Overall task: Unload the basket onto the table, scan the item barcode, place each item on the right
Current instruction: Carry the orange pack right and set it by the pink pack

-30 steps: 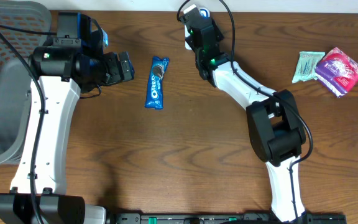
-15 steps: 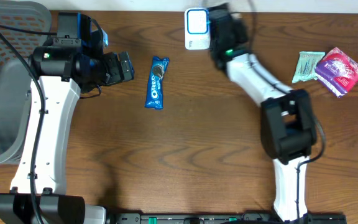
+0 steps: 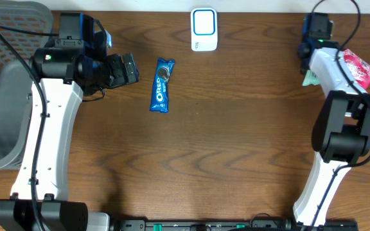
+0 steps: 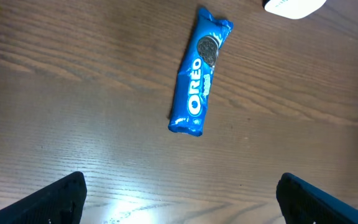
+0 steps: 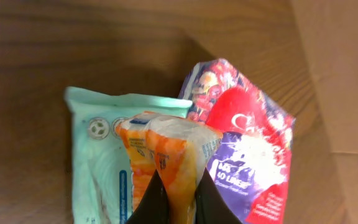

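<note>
Orange packet (image 5: 166,149), hidden overhead, shows at the wrist, pinched by right hand (image 5: 178,186).

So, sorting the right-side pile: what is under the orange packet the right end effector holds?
A mint-green packet and a red-purple packet lie beneath the orange packet. Where those two meet is covered by it.

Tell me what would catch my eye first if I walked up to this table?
Probably the bright blue Oreo pack lying flat on the dark wooden table, just beside the left gripper, whose jaws stand wide open. At the far right, the right gripper pinches an orange packet over a teal packet and a red packet. A small white scanner sits at the table's far edge.
</note>
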You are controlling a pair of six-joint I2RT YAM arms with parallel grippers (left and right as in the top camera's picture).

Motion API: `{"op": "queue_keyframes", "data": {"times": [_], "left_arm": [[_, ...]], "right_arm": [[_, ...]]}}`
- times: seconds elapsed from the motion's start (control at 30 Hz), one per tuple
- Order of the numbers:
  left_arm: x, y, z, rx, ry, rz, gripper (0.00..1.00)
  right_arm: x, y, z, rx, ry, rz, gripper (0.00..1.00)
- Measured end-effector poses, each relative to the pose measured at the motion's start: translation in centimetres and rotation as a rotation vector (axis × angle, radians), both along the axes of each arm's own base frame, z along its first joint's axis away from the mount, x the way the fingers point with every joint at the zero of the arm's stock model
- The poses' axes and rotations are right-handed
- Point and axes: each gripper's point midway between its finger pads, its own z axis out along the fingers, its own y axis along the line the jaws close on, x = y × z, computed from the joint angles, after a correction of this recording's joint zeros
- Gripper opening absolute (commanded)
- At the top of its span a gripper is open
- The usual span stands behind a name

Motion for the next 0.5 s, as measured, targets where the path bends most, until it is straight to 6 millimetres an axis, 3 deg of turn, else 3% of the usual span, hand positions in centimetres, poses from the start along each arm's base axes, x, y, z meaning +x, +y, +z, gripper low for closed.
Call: {"op": "queue_keyframes", "data": {"times": [0.4, 0.43, 0.47, 0.5], "left_arm": [[0.0, 0.0, 0.0, 0.000, 0.000, 0.000, 0.98], [0.0, 0.0, 0.0, 0.000, 0.000, 0.000, 0.98], [0.0, 0.0, 0.0, 0.000, 0.000, 0.000, 0.98], [0.0, 0.0, 0.0, 0.000, 0.000, 0.000, 0.98]], "right_arm": [[-4.5, -5.0, -2.0, 0.096, 0.111, -0.113, 0.01], [-4.8, -5.5, -2.1, 0.098, 0.116, -0.124, 0.04], [-5.1, -5.9, -2.1, 0.099, 0.119, -0.135, 0.15], [-5.4, -6.3, -2.1, 0.101, 0.118, -0.146, 0.41]]}}
